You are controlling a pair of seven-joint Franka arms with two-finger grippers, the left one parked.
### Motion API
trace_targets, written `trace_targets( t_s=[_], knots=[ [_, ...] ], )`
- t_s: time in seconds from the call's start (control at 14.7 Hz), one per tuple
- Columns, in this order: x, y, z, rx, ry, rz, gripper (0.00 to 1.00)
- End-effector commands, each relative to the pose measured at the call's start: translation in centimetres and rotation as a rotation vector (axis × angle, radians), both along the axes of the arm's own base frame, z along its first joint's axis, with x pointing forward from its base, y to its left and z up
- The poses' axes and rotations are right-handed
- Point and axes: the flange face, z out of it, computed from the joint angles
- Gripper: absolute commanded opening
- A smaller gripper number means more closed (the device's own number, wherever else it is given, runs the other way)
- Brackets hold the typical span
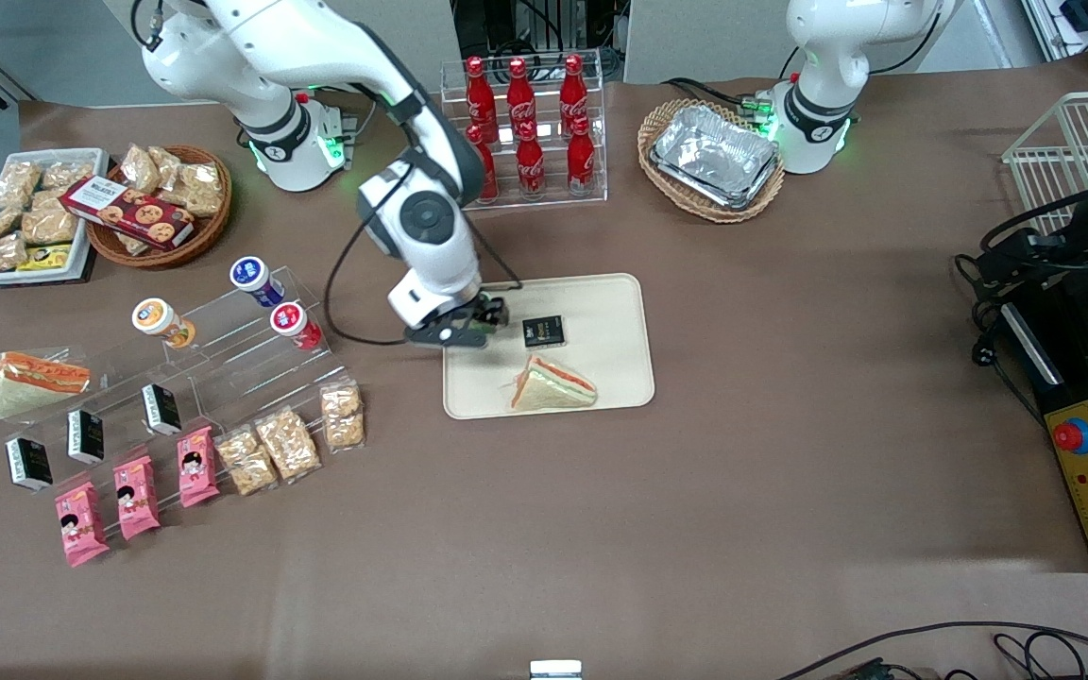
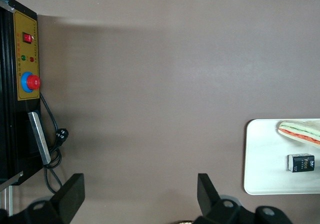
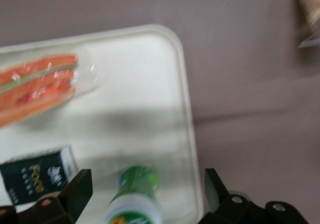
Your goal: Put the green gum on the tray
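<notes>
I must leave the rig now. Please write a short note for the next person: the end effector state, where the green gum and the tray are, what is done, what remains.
End effector: over the tray's edge toward the working arm's end of the table, fingers open with the green gum between them.
Green gum: on or just above the tray; whether it rests there cannot be told.
Tray: cream tray at the table's middle, also carrying a wrapped sandwich and a small black box.
Done: gum brought to the tray.
Left: confirm the gum sits on the tray, then lift the end effector away.
</notes>
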Motion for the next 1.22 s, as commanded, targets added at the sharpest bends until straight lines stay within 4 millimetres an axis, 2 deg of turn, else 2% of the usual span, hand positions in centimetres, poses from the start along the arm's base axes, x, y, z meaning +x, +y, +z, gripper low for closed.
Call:
trace_targets(
  t_s=[0.0,0.14,0.27,0.41,0.54,0.61,0.68,0.81,1.02,1.15],
  knots=[
    [5.3,-7.5,7.4,0.018,-0.006,0.026,1.0],
    [7.7,-11.8,12.6,0.033,-0.014,0.007,1.0],
    [10.8,-18.0,18.7,0.066,-0.077,-0.08,1.0],
    [11.9,-22.7,24.6,0.069,-0.088,-0.074,1.0],
    [13.1,-28.4,31.0,0.057,-0.076,-0.104,1.0],
    [13.4,-32.3,32.8,0.059,-0.049,-0.145,1.0],
    [13.3,-33.2,33.7,0.062,-0.036,-0.111,1.0],
    [13.0,-36.3,34.6,0.063,-0.045,-0.118,1.0],
    [12.1,-37.7,35.8,0.008,-0.046,-0.123,1.0],
    [11.1,-37.6,37.2,-0.011,-0.055,-0.114,1.0]
  ],
)
